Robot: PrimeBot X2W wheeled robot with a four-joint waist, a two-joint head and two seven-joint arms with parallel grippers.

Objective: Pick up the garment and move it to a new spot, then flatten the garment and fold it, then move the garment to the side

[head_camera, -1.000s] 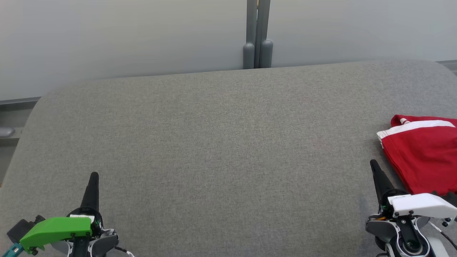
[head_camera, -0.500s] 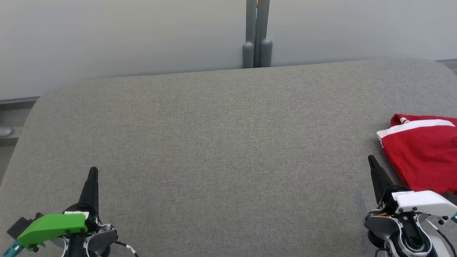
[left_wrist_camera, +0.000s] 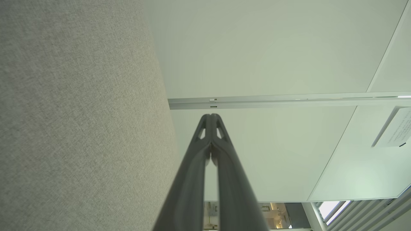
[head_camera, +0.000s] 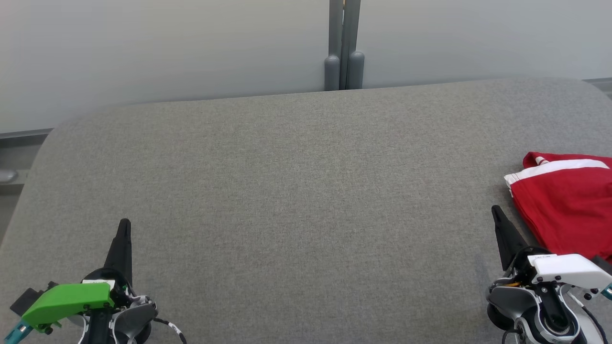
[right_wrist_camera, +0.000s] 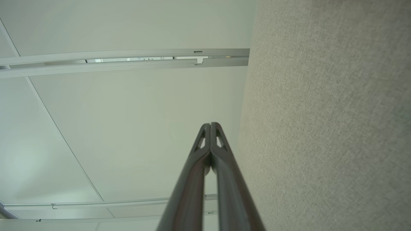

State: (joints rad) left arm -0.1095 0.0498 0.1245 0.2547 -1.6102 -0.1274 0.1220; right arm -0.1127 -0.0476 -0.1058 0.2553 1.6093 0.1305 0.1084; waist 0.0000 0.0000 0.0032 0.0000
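Observation:
A folded red garment [head_camera: 569, 210] with a white stripe lies at the right edge of the grey fabric table [head_camera: 306, 191], partly cut off by the head view's border. My right gripper [head_camera: 495, 210] is at the lower right, shut and empty, its tip just left of the garment and apart from it. At the lower left my left gripper [head_camera: 125, 223] is shut too, holding nothing, far from the garment. In the wrist views the left gripper [left_wrist_camera: 211, 116] and the right gripper [right_wrist_camera: 210, 124] both show their fingers pressed together, with the table surface running alongside.
Behind the table's far edge is a pale partition wall with a grey post [head_camera: 344, 45] at its middle. The floor strip [head_camera: 14, 157] shows past the table's left corner.
Both grippers' tips stand a little higher in the head view. The garment lies where it was.

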